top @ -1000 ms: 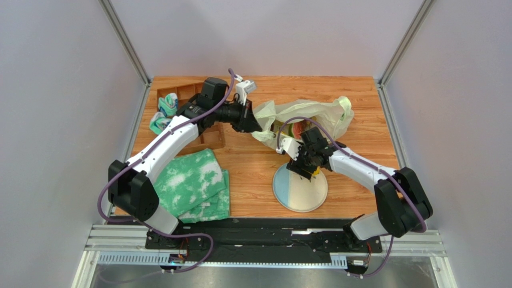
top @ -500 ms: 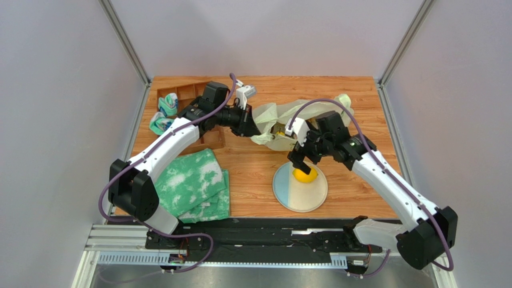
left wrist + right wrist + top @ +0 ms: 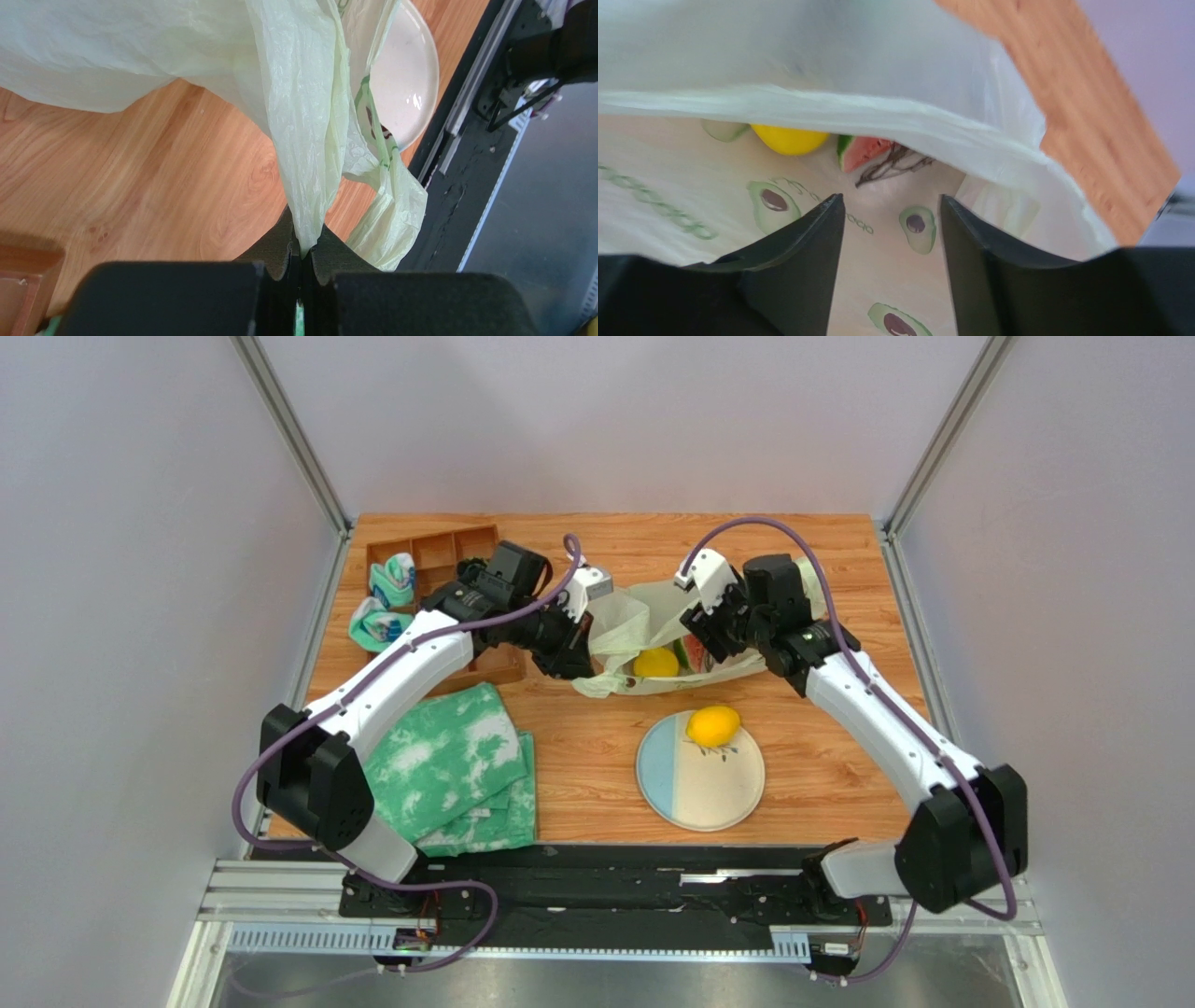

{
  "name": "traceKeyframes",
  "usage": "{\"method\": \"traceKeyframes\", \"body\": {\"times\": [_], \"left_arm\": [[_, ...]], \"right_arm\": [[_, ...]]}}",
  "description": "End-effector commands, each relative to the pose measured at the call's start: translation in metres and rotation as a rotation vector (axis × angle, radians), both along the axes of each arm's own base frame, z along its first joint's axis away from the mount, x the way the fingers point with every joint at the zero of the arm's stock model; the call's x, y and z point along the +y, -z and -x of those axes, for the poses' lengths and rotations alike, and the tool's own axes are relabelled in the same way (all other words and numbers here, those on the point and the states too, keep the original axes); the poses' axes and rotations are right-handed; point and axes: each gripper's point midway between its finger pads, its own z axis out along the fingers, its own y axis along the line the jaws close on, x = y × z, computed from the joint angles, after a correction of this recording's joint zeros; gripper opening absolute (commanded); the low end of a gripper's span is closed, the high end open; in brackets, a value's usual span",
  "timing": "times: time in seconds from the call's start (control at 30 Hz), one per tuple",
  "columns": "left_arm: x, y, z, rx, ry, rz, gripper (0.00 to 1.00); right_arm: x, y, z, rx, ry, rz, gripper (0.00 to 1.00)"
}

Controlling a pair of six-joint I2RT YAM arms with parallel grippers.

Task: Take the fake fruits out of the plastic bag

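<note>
Overhead view: bright, even, diffuse light; only soft, faint shadows fall on the wooden table point(image 3: 589, 742); focus is sharp throughout. Left wrist view: crisp, with mild glare on the plate point(image 3: 410, 77). Right wrist view: plastic bag point(image 3: 808, 63) blurred, washed pale above.

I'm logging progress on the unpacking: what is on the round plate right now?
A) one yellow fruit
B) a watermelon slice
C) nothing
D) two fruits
A: a single yellow fruit rests on the plate, alone; the watermelon slice lies inside the plastic bag.
</note>
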Motion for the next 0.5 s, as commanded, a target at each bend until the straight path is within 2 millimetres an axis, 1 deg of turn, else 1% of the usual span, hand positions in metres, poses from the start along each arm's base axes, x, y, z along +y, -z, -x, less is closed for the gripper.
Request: {"method": "traceKeyframes", "body": {"times": [0.0, 0.03, 0.07, 0.1, 0.13, 0.17, 0.2, 0.23, 0.27, 0.3, 0.33, 0.37, 0.4, 0.43, 0.47], "left_arm": [[0.006, 0.002, 0.003, -0.055, 0.054, -0.058, 0.00], [0.007, 0.003, 0.004, -0.054, 0.050, -0.062, 0.00], [0.008, -0.001, 0.005, -0.062, 0.049, -0.056, 0.00], [0.008, -0.003, 0.006, -0.064, 0.046, -0.051, 0.00], [0.008, -0.003, 0.006, -0.062, 0.034, -0.044, 0.00], [0.007, -0.009, 0.007, -0.074, 0.027, -0.029, 0.00], [0.007, -0.013, 0.008, -0.078, 0.027, -0.017, 0.00], [0.008, -0.014, 0.011, -0.089, 0.038, -0.011, 0.00], [0.010, -0.021, 0.016, -0.110, 0.043, 0.001, 0.00], [0.012, -0.022, 0.018, -0.120, 0.041, 0.004, 0.00], [0.015, -0.013, 0.021, -0.112, 0.044, -0.005, 0.00], [0.016, -0.014, 0.026, -0.129, 0.057, 0.005, 0.00], [0.017, -0.010, 0.029, -0.122, 0.059, 0.003, 0.00], [0.019, -0.005, 0.031, -0.109, 0.054, -0.008, 0.00], [0.021, -0.005, 0.033, -0.108, 0.058, -0.012, 0.00]], "right_arm": [[-0.041, 0.045, -0.014, 0.033, 0.087, 0.133, 0.51], [-0.047, 0.052, -0.012, 0.044, 0.100, 0.149, 0.50], [-0.057, 0.064, -0.004, 0.076, 0.115, 0.169, 0.50], [-0.062, 0.069, 0.002, 0.091, 0.128, 0.185, 0.50], [-0.065, 0.068, 0.009, 0.094, 0.132, 0.186, 0.50], [-0.075, 0.076, 0.022, 0.139, 0.162, 0.217, 0.51], [-0.079, 0.080, 0.032, 0.184, 0.195, 0.209, 0.51], [-0.081, 0.076, 0.044, 0.208, 0.206, 0.202, 0.50], [-0.086, 0.081, 0.060, 0.262, 0.209, 0.214, 0.50], [-0.090, 0.091, 0.073, 0.286, 0.197, 0.230, 0.50], [-0.093, 0.093, 0.079, 0.278, 0.191, 0.241, 0.51], [-0.094, 0.085, 0.079, 0.222, 0.188, 0.229, 0.52], [-0.093, 0.089, 0.082, 0.217, 0.174, 0.225, 0.54], [-0.089, 0.081, 0.079, 0.195, 0.165, 0.203, 0.55], [-0.079, 0.073, 0.075, 0.195, 0.136, 0.162, 0.56]]}}
